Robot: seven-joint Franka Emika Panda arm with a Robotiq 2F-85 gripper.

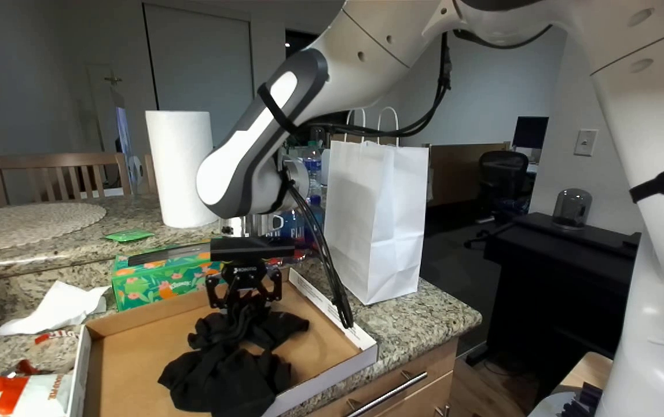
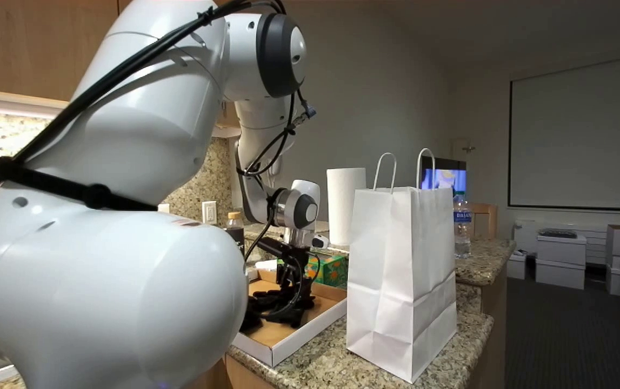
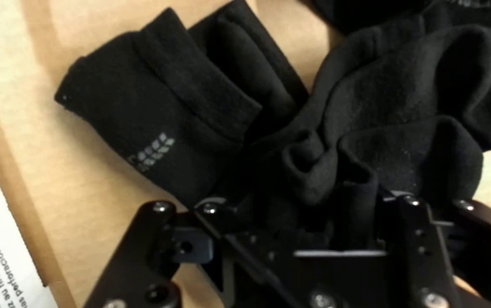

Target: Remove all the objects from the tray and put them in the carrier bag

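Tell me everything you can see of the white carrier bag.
The white carrier bag is tall and rectangular, apparently paper, with plain visible sides and creases across its lower part. Two thin white loop handles stand up from its rim. It stands upright on the granite countertop, near the edge, beside the brown cardboard tray, with a strip of stone between them. Its inside is hidden.

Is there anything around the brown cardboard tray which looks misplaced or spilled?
A rumpled sheet of white tissue or paper lies loose beside the tray, with a small red-and-white scrap near it. They look odd, like litter on the speckled stone counter. I see no spill.
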